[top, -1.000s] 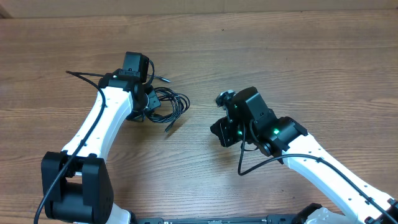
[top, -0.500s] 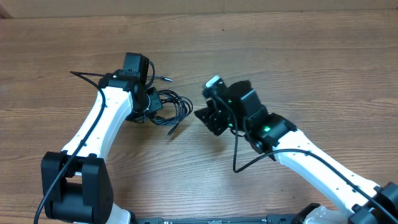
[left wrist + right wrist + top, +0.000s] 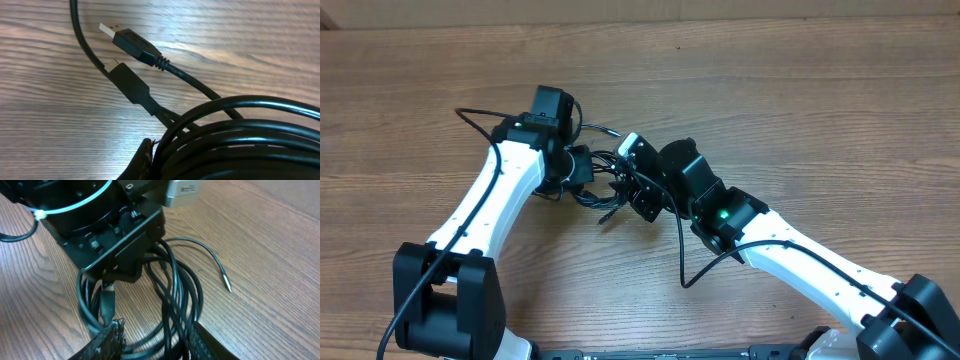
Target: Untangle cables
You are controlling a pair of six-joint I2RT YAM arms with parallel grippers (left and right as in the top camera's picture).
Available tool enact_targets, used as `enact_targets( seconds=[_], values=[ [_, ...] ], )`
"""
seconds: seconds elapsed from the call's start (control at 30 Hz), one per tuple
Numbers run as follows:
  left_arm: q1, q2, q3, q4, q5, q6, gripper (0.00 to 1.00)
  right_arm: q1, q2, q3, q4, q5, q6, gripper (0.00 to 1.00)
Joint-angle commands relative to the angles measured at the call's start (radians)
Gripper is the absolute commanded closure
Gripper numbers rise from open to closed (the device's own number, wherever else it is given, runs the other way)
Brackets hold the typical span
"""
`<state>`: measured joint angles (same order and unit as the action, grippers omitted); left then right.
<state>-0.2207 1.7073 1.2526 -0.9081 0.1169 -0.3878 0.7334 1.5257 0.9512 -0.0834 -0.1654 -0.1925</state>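
Note:
The cables [image 3: 604, 160] hang as one bundle of black loops over the wooden table, between my two grippers. My left gripper [image 3: 580, 168] is shut on the bundle's left side. In the left wrist view the loops [image 3: 235, 135] press against its finger [image 3: 149, 161], with two USB plugs [image 3: 131, 42] just beyond. My right gripper [image 3: 624, 184] is open at the bundle's right side. In the right wrist view its fingers [image 3: 157, 345] straddle several loops [image 3: 175, 295]. A thin silver-tipped end [image 3: 227, 285] lies to the right there.
The left arm's thicker black wire [image 3: 470, 120] arcs out over the table to the upper left. The right arm's wire [image 3: 684, 262] hangs in a loop below its wrist. In the right wrist view the left gripper's body [image 3: 112, 235] is close ahead.
My right arm has swung left across the table and now reaches the bundle. My left gripper has shifted a little right, carrying the bundle with it.

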Motion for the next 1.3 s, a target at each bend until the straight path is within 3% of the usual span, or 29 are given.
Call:
enact_targets(
  seconds=[0.0, 0.17, 0.33, 0.67, 1.27],
  values=[
    [-0.020, -0.008, 0.006, 0.005, 0.031, 0.061, 0.96, -0.001, 0.030, 0.000, 0.004, 0.016, -0.015, 0.60],
    [-0.029, -0.008, 0.006, 0.005, 0.030, 0.071, 0.96, -0.001, 0.040, 0.000, -0.016, 0.016, -0.014, 0.73],
    [-0.029, -0.008, 0.006, 0.009, 0.031, 0.070, 0.96, -0.002, 0.040, 0.000, -0.072, 0.016, -0.014, 0.75],
    [-0.029, -0.008, 0.006, 0.010, 0.043, 0.071, 0.96, -0.002, 0.053, -0.002, -0.104, 0.018, -0.015, 0.74],
    [-0.029, -0.008, 0.006, -0.002, 0.037, 0.105, 0.96, 0.000, 0.024, 0.039, -0.041, 0.267, -0.015, 0.63]
  ],
)
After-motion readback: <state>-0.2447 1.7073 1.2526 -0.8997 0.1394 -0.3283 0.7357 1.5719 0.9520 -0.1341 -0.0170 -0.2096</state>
